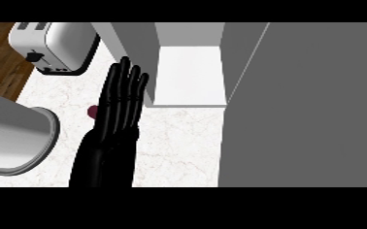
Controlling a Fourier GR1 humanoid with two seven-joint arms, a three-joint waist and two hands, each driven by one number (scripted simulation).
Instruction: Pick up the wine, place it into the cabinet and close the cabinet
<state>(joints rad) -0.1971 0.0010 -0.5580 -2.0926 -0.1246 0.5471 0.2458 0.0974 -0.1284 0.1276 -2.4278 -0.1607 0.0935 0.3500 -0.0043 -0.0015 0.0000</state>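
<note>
your left hand (120,99) rises from the lower edge of the head view, fingers straight and held side by side, tips pointing toward the cabinet (188,73). it holds nothing. it stands edge-on over the bench (179,140), which looks like a hand moving across the scene, not one closing on anything, though that is a judgement. your right hand does not show.

just beside the left edge of that hand, a small dark red patch (92,110) peeks out. it may be the wine, mostly hidden behind the hand; too little shows to be sure, and you cannot tell if hand and patch touch. if it is the wine, it stands on the bench, outside the cabinet, so the pickup seems not yet done.

beyond the fingertips the cabinet stands open, its pale shelf bare and lit. its grey door (294,106) swings out toward you and fills the right side of the view, left open to give you a way in.

the bench is white marble with faint veins. at far left a rounded grey rim (28,140) shows, perhaps a sink or pan. a silver toaster (54,46) sits at upper left, with brown wooden floor (13,73) beside it.
</note>
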